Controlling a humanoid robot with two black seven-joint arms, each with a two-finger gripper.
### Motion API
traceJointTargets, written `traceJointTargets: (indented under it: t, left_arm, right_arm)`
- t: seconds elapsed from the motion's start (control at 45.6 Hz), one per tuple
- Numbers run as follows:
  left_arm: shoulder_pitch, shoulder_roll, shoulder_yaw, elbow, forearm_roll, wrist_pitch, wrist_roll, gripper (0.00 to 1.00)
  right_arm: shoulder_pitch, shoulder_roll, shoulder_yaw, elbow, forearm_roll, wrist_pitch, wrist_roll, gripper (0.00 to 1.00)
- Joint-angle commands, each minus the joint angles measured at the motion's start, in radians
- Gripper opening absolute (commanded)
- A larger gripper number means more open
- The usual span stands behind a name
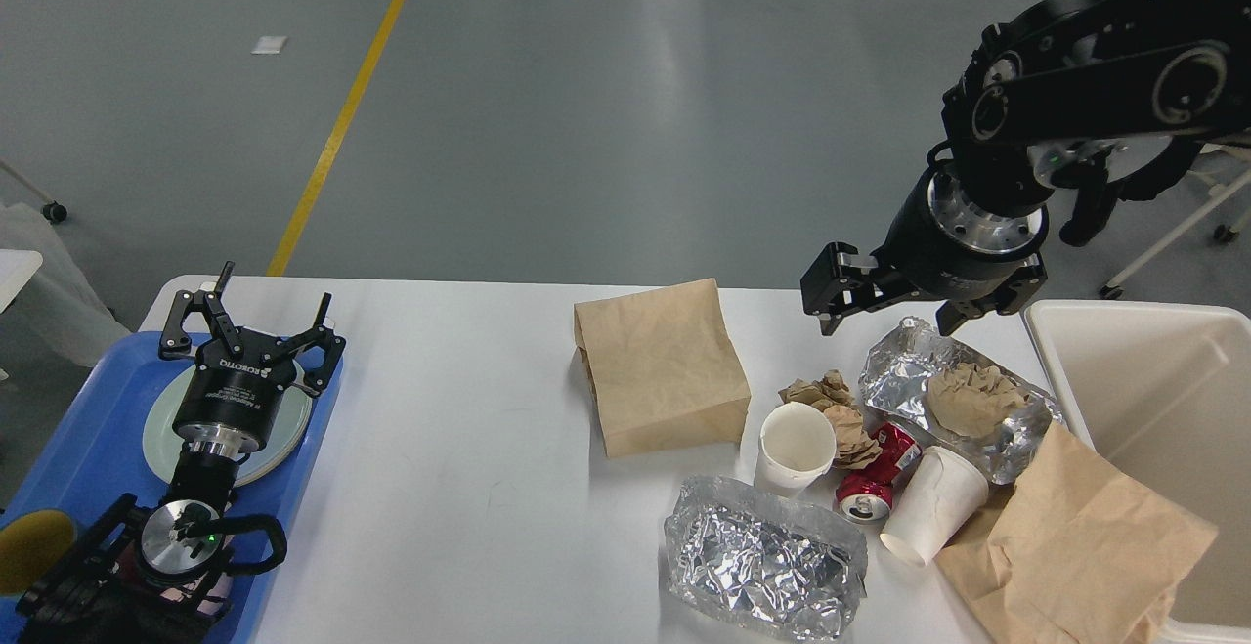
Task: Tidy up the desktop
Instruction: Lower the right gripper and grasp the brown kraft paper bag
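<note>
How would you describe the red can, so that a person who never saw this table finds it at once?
Look at the white desktop, at the litter heap near the cream bin. Between the upright paper cup and the tipped-over one lies a crushed red can, the only red thing there.

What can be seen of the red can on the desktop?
The red can is a crushed, dented metal drink can lying on its side on the white desktop, silver top end facing the camera. It sits wedged between crumpled brown paper and a tipped white paper cup, apparently touching both. No gripper holds it.
</note>
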Motion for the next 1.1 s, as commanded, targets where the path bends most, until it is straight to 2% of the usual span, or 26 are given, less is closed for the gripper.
traceJointTargets:
  t: [0.0,0.11,0.241,0.417,0.504,0.614,0.68,0.745,0.921,1.074]
  left_arm:
    - [-0.001,-0.001,0.0,-0.002,0.0,0.0,0.0,0.97]
    - [0.0,0.0,0.0,-0.002,0.0,0.0,0.0,0.97]
    - [-0.001,-0.001,0.0,-0.002,0.0,0.0,0.0,0.97]
    - [0.0,-0.001,0.0,-0.002,0.0,-0.002,0.0,0.97]
    - [-0.001,-0.001,0.0,-0.002,0.0,0.0,0.0,0.97]
    - [0.0,-0.001,0.0,-0.002,0.0,0.0,0.0,0.97]
    - [-0.001,-0.001,0.002,-0.002,0.0,-0.002,0.0,0.97]
    - [-0.001,-0.001,0.002,-0.002,0.0,0.0,0.0,0.97]
    - [-0.001,-0.001,0.0,-0.002,0.0,0.0,0.0,0.97]
    - [0.0,-0.001,0.0,-0.002,0.0,0.0,0.0,0.97]
  right_arm:
    - [-0.204,0.033,0.08,-0.2,-0.039,-0.06,0.02,1.0]
    - [-0.385,0.091,0.149,-0.398,-0.201,-0.059,0.049,1.0]
    - [-0.558,0.156,0.221,-0.591,-0.326,-0.06,0.058,1.0]
    - [-0.83,0.275,0.238,-0.935,-0.346,-0.065,0.06,1.0]
    - [-0.91,0.317,0.238,-1.049,-0.35,-0.076,0.06,1.0]
    - [-0.957,0.337,0.246,-1.075,-0.354,-0.116,0.071,1.0]
    - [-0.966,0.337,0.264,-1.076,-0.354,-0.171,0.112,1.0]
    - [-0.976,0.337,0.266,-1.075,-0.354,-0.2,0.129,1.0]
    - [-1.034,0.337,0.265,-1.078,-0.361,-0.271,0.129,1.0]
    - [-1.055,0.335,0.268,-1.069,-0.37,-0.292,0.129,1.0]
